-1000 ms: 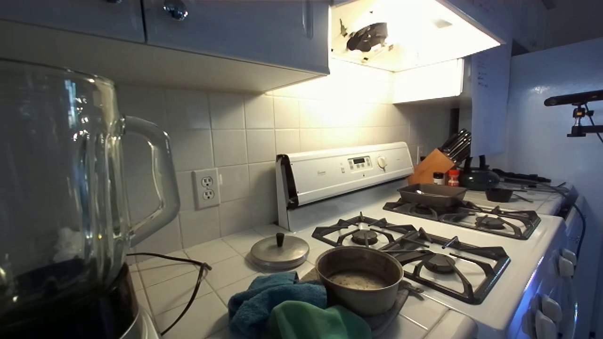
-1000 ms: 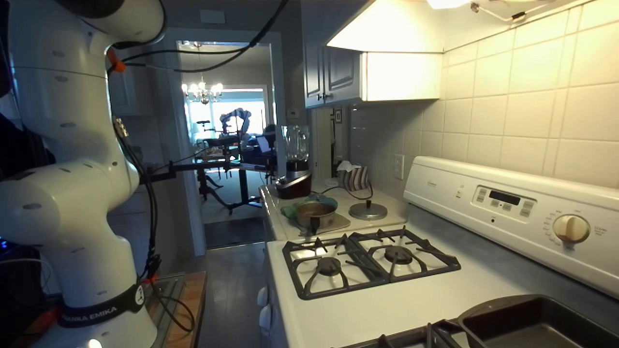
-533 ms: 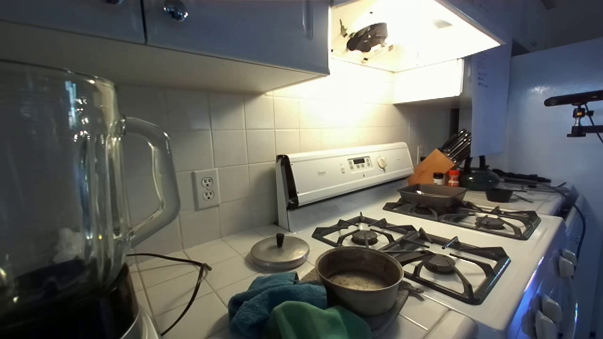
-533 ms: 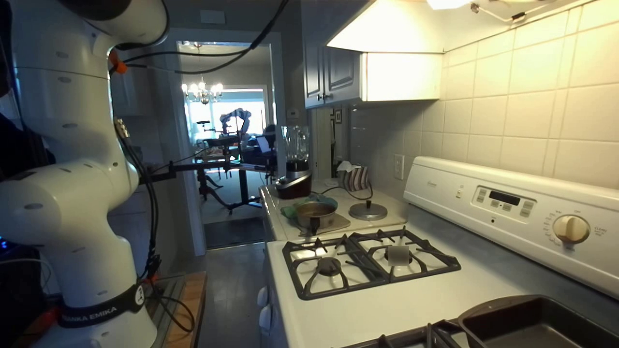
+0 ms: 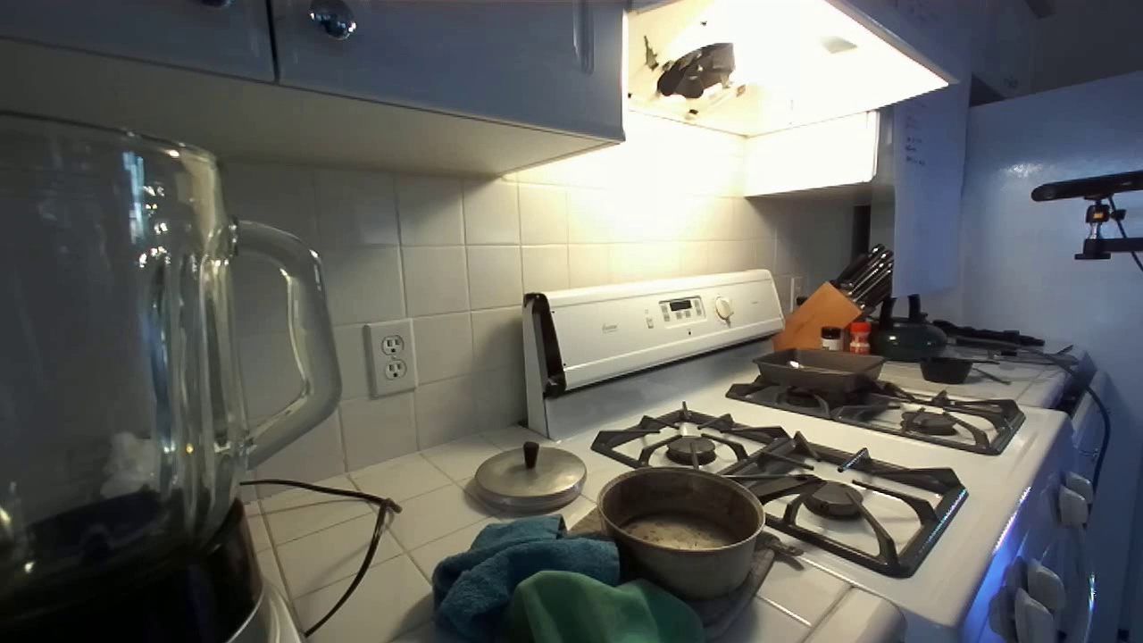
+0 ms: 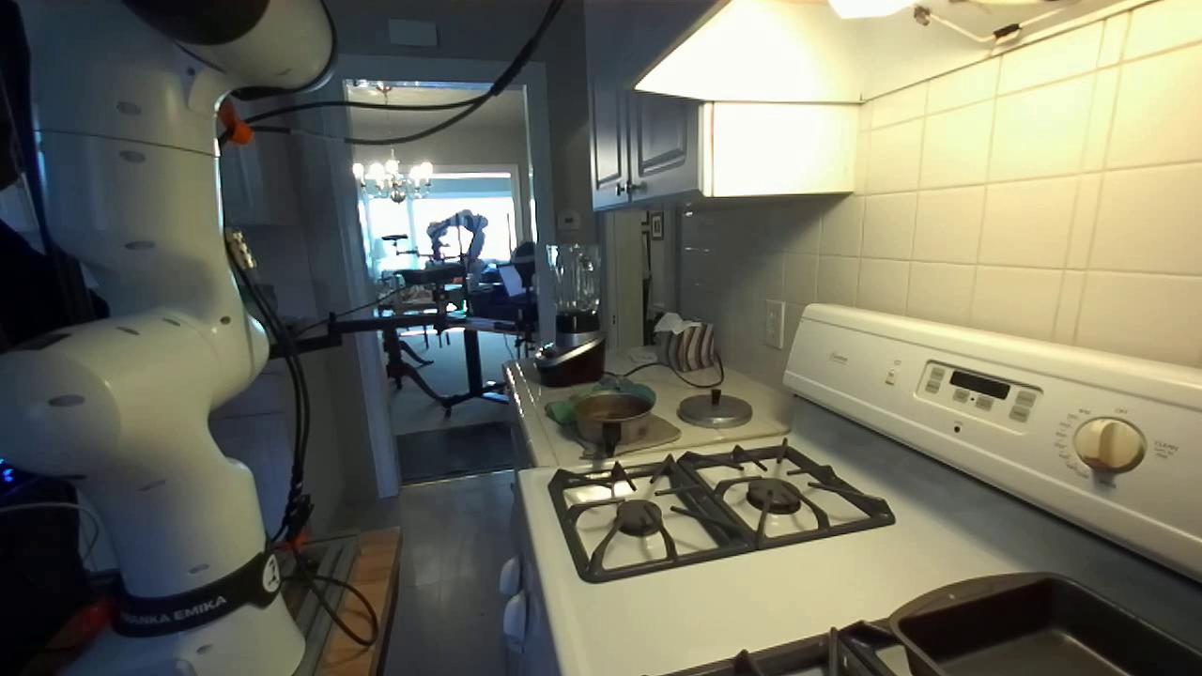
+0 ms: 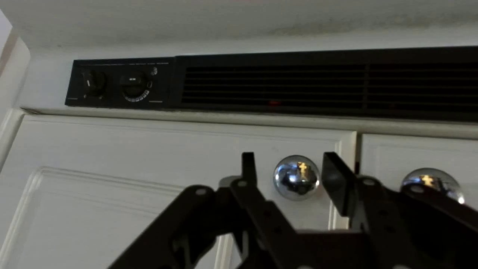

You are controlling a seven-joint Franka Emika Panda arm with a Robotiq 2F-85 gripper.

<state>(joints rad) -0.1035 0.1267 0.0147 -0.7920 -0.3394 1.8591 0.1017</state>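
My gripper (image 7: 288, 162) is open, with its two black fingers on either side of a round chrome knob (image 7: 297, 177) in the wrist view. The knob is on a white cabinet door (image 7: 112, 149). The right finger looks very close to the knob; I cannot tell if it touches. The left finger is apart from it. A second chrome knob (image 7: 433, 183) on the neighbouring door (image 7: 418, 153) is partly hidden behind the right finger's linkage. The gripper is out of view in both exterior views; only the white arm (image 6: 141, 235) shows.
A black vent panel with dials (image 7: 119, 83) lies above the doors. The lit range hood (image 6: 751, 56) overhangs the stove (image 6: 751, 601). A pot (image 5: 683, 536), a lid (image 5: 529, 478), towels (image 5: 527, 563) and a blender (image 5: 116, 357) stand on the counter. A baking pan (image 6: 1042, 629) sits on the stove.
The arm's upper links and their cables have shifted slightly to the right in an exterior view. The pot, lid, towels and stove things have not moved.
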